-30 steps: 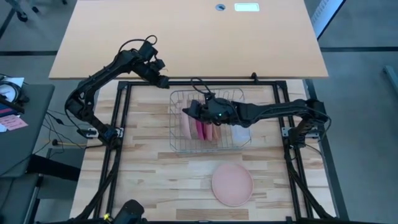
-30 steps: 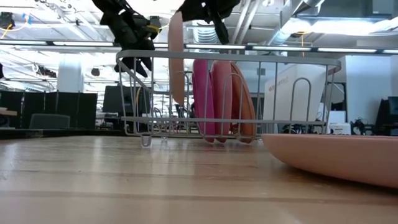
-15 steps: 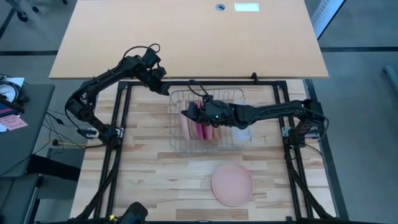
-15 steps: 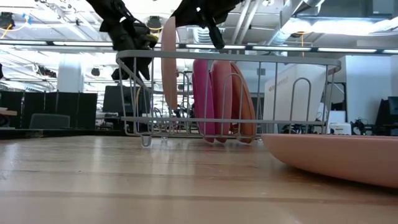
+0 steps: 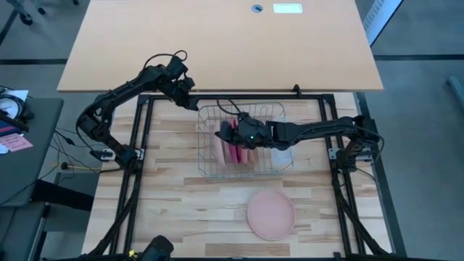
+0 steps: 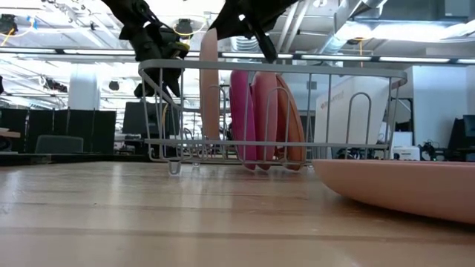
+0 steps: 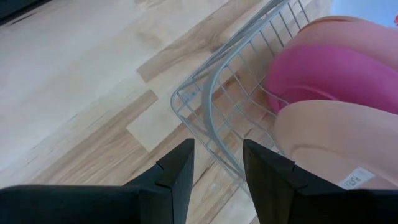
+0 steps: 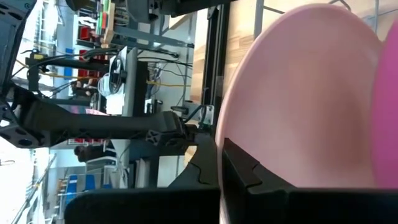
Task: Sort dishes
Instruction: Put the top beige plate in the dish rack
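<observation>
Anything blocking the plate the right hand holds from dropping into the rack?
Nothing visible. The right hand grips the pale pink plate upright inside the wire rack, in a free gap beside the magenta plate, which it stands apart from.

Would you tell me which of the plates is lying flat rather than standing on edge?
The salmon plate alone on the wooden table, in front of the wire rack; the others stand upright inside the rack.

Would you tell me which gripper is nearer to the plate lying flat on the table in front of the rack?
Right. The right gripper is over the wire rack, gripping an upright plate, just behind the flat plate. The left gripper hovers beyond the rack's far left corner.
</observation>
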